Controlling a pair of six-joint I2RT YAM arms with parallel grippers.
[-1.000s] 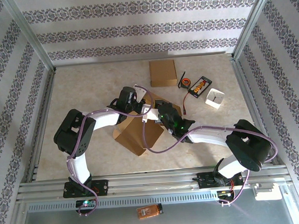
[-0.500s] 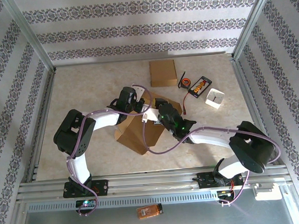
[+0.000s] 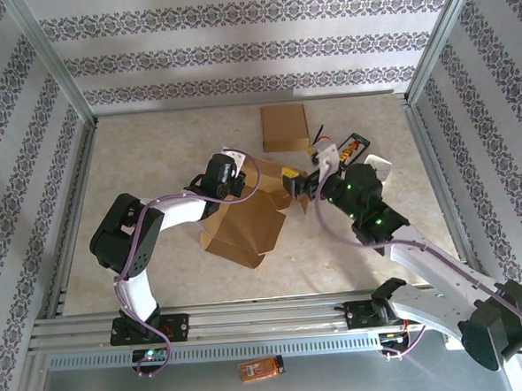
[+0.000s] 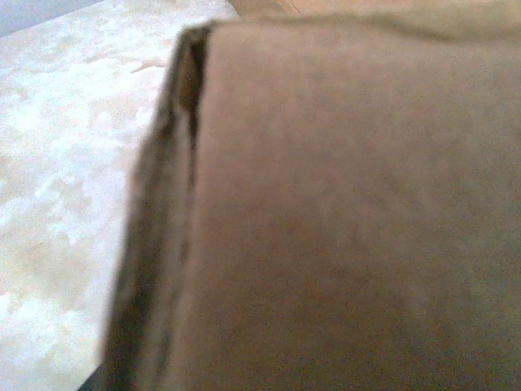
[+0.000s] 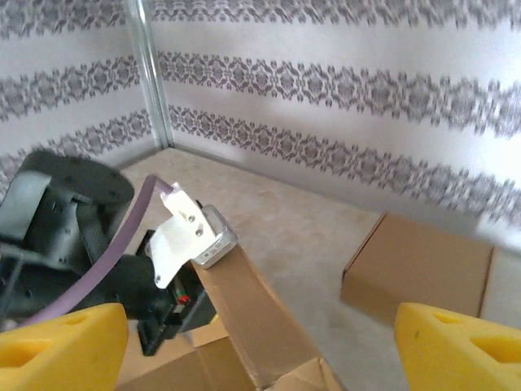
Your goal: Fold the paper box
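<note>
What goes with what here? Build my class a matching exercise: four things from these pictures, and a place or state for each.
Things:
1. left gripper
2. right gripper
3. closed brown box
4. white container

Places or states:
A. jaws wide open
B. near the back wall
C. shut on the paper box
D. to the right of both grippers

Pairs: 1-C, 2-A, 3-B, 4-D

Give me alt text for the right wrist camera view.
The left gripper holds a raised flap of the brown paper box. The right gripper is open, its yellow fingertips at the bottom corners; a flat cardboard box lies beyond.
</note>
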